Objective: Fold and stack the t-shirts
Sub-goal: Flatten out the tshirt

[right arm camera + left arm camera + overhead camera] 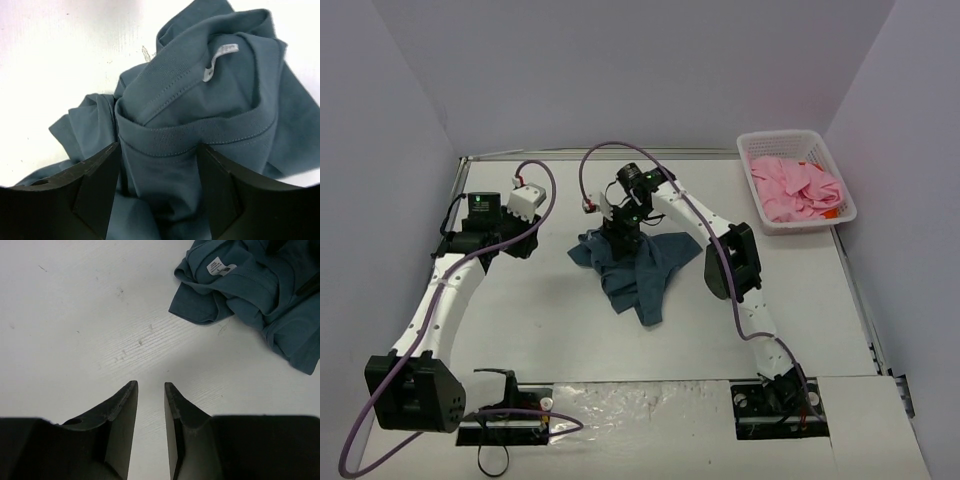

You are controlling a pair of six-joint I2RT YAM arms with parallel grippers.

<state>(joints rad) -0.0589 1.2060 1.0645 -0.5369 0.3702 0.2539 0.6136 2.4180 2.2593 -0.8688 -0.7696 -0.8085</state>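
The white counter [540, 330] carries a crumpled teal-blue t-shirt [645, 275] near its middle, a little toward the far edge. A white lattice basket [761, 216] sits at the far right corner, with the pink t-shirt [798, 188] heaped inside it. The right jaws stand about half apart and are closing on a bunch of the teal-blue t-shirt's cloth just below its collar. The left jaws hang over bare counter toward the far left corner, parted by a narrow gap and holding nothing.
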